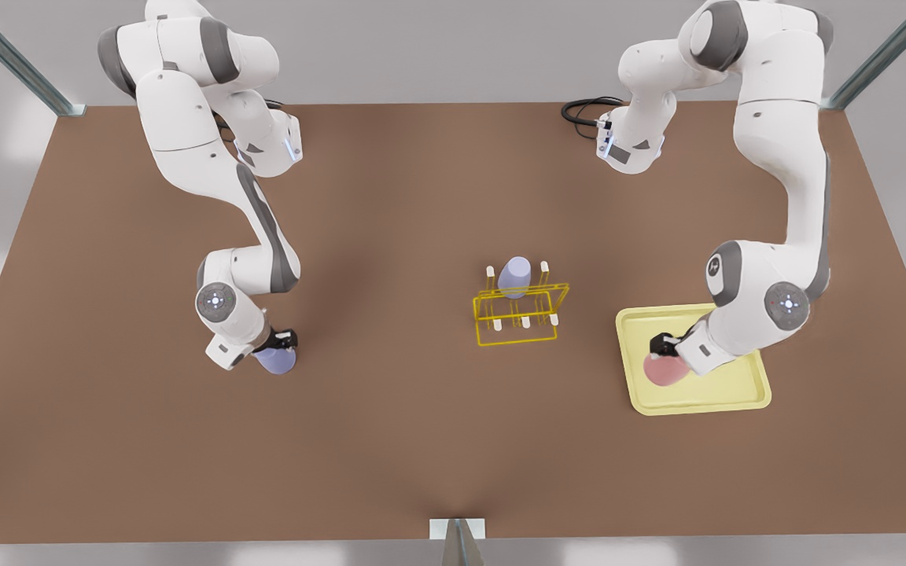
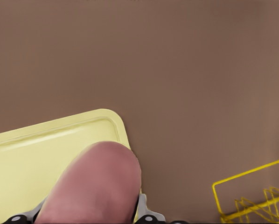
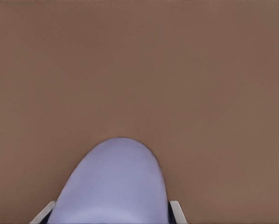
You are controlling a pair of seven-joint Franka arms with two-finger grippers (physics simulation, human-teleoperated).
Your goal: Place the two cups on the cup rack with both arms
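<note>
Even, soft overhead light falls on the brown table (image 1: 421,440), with faint diffuse shadows under the arms and a darker patch left of the rack (image 1: 517,310). Slight glare on the tray (image 1: 744,397). Pale reflections streak the grey floor. In the wrist views, close cups look soft-edged.

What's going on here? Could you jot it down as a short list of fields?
Table: brown table
Rack: yellow wire cup rack mid-table, a lavender cup already on a peg
Tray: pale yellow tray on the front view's right
Left gripper: left gripper over the tray, closed on the pink cup
Right gripper: right gripper on the front view's left, closed on a second lavender cup
Left to do: both held cups are not yet on the rack
</note>
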